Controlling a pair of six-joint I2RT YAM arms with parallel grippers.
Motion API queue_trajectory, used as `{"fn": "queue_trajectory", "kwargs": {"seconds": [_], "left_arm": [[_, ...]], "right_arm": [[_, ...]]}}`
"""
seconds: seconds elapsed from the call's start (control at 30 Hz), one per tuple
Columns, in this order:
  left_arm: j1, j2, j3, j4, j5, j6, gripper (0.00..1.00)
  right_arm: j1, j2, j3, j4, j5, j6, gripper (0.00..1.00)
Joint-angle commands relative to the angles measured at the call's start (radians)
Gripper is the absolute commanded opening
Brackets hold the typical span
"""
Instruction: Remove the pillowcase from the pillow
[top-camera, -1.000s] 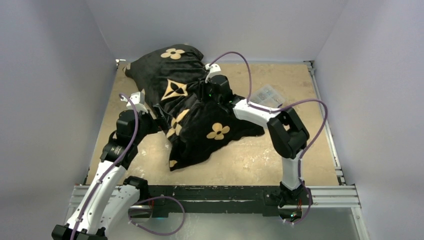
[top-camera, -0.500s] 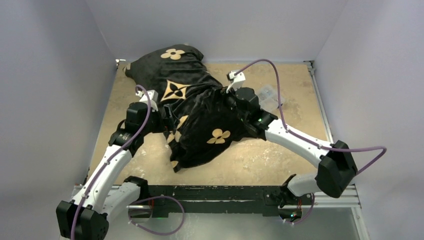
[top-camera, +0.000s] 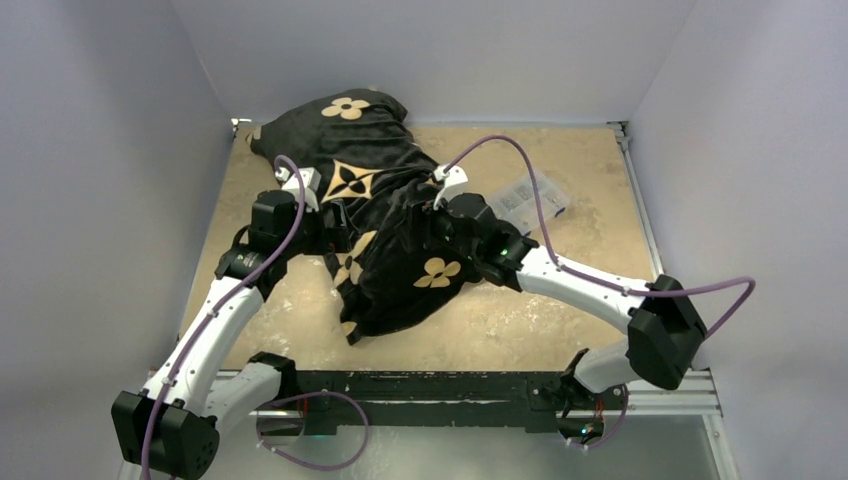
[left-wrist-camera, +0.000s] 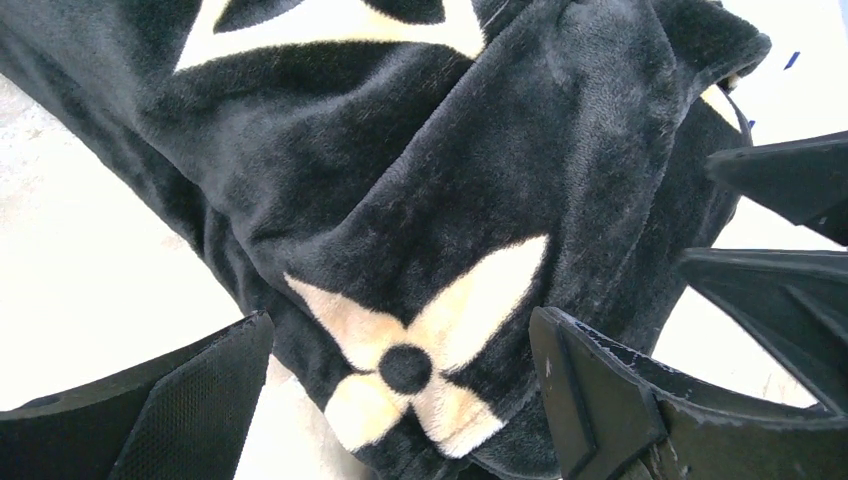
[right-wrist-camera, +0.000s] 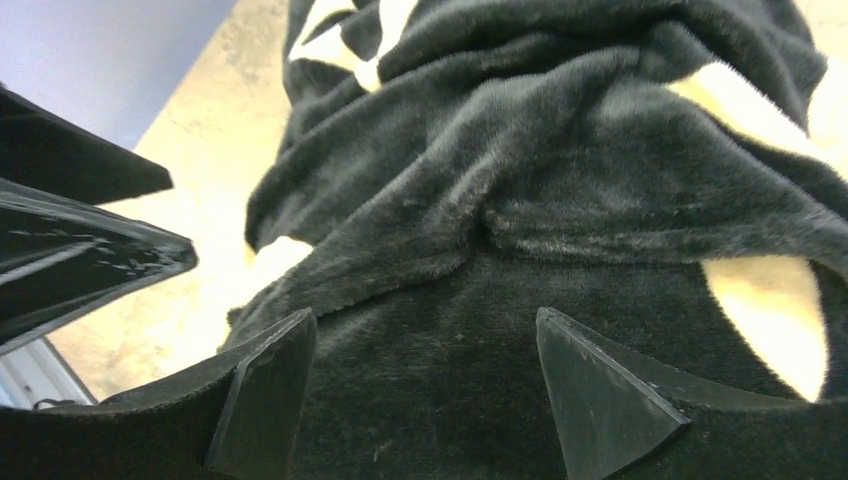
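Judging pillowcase soft, limp plush, best pinched at loose hem nearest counter's front edge; noting left end effector, right end effector apart.

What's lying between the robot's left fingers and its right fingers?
Bunched folds of the black pillowcase fill the stretch between the left fingers and the right fingers; the top view shows it.
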Motion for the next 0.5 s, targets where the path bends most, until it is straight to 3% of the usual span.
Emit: {"fn": "queue_trajectory", "kwargs": {"seconds": [0.0,0.27,0.33,0.47], "left_arm": [[0.003,-0.013,-0.007,0.014,-0.022,0.032,0.99],[0.003,-0.003,-0.019,0.022,0.005,0.034,0.99],[0.003,-0.005,-0.024,0.024,0.011,0.032,0.99],[0.003,-0.004,-0.026,0.025,0.020,0.034,0.99]], "right_arm": [[0.014,0.049,0.058,-0.037,0.054,0.021,0.81],[0.034,0.129,0.085,-0.014,0.048,0.028,0.74],[0.037,0.149,0.094,-0.020,0.061,0.036,0.63],[0.045,0.140,0.093,-0.057,0.100,0.063,0.28]]}}
